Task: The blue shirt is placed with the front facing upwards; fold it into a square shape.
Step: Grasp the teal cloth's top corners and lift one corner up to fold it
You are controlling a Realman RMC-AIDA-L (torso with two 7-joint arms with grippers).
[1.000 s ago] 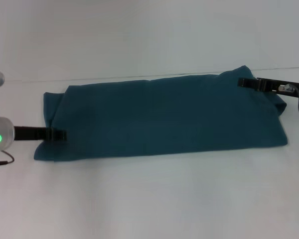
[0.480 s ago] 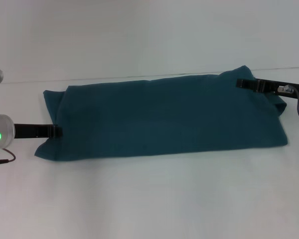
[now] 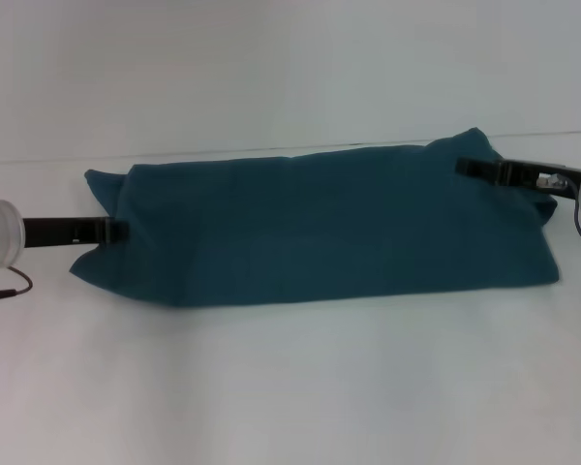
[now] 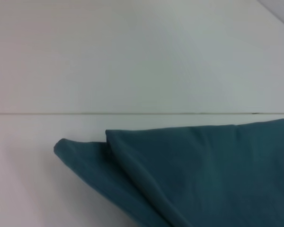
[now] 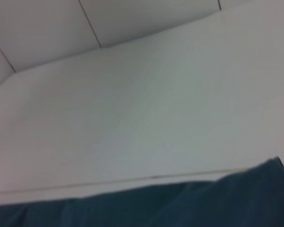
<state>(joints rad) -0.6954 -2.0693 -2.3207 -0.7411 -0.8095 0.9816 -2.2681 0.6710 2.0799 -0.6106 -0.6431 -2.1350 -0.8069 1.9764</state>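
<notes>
We see the blue shirt [image 3: 324, 223] folded into a long band across the middle of the white table [image 3: 290, 387], its plain teal side up and no print showing. Taking the band's centre as the dial, the left gripper [image 3: 111, 231] meets the cloth at 9 o'clock, its black fingers pressed together on the shirt's left edge, where the fabric bunches into a loose point toward 10 o'clock. The right gripper [image 3: 470, 167] reaches in at about 2 o'clock, its dark tip hovering above the raised far right corner of the shirt; we take it to be open there, though the fingertips are small in the head view. The right end of the band is rumpled and stands a little higher than the rest. In the left wrist view the shirt [image 4: 199, 175] shows two overlapping layers ending in a rounded corner. In the right wrist view only a dark strip of the shirt [image 5: 189, 205] shows.
</notes>
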